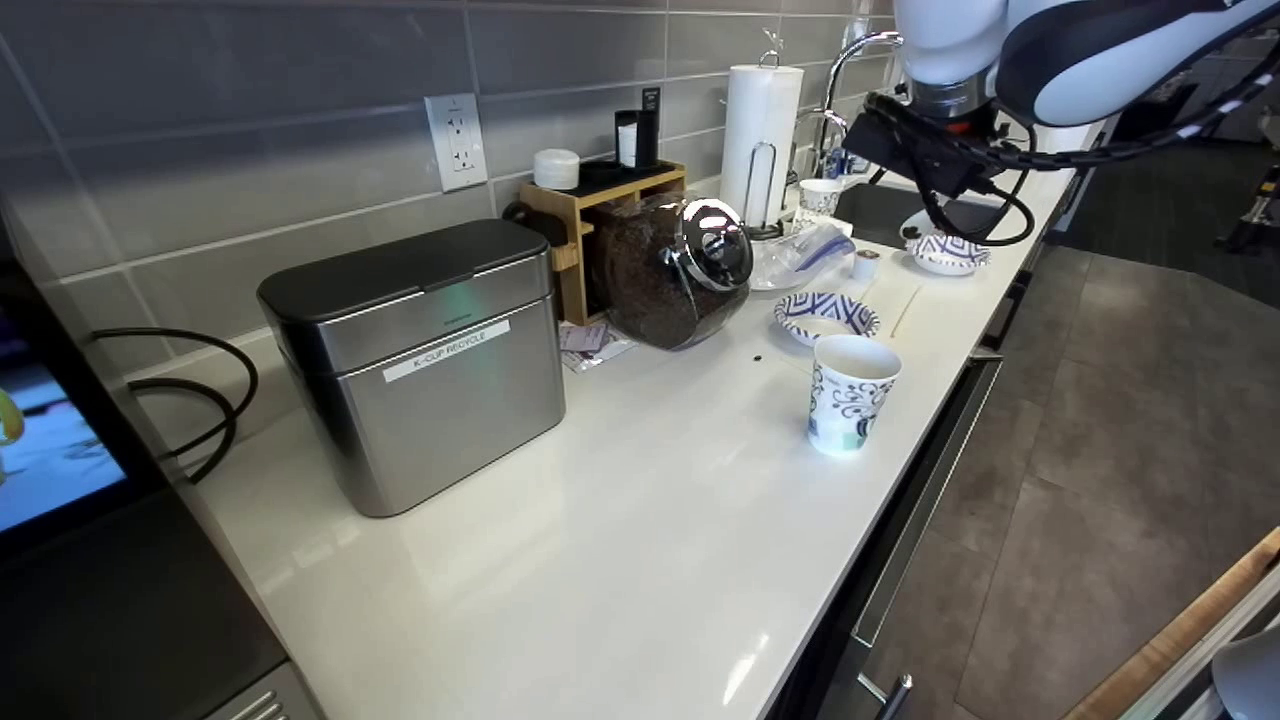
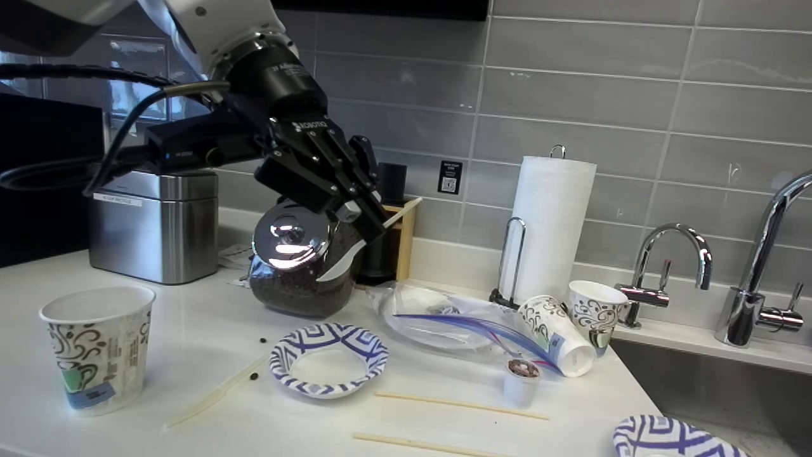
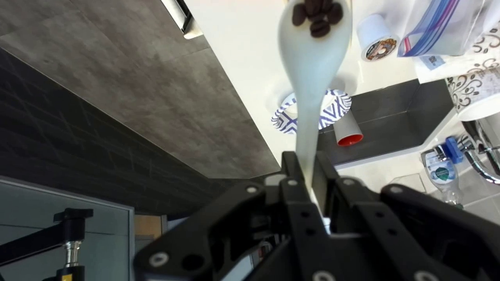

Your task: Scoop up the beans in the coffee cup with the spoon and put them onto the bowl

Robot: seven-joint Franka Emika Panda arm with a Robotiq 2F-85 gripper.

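Note:
My gripper [image 3: 306, 162] is shut on the handle of a white spoon [image 3: 312, 62], held up over the counter. Several dark beans [image 3: 320, 29] lie in the spoon's head in the wrist view. In an exterior view the spoon [image 2: 346, 259] slants, head lower than handle end. The coffee cup [image 1: 853, 400] stands upright near the counter's front edge; its bottom inside is hidden. The low blue-and-white bowl [image 2: 327, 369] rests below the spoon, its white floor bare. Two loose beans, one a dark bean [image 2: 254, 376], lie on the counter beside it.
Behind the bowl stand a coffee jar [image 2: 298, 285] and a zip bag [image 2: 438, 324]. A coffee pod [image 2: 521, 384], thin wooden sticks [image 2: 460, 406] and a pale plastic strip [image 2: 212, 397] lie around. Another patterned bowl [image 1: 948, 258] sits by the sink [image 2: 710, 381]. A paper towel roll [image 1: 762, 140] stands near the wall.

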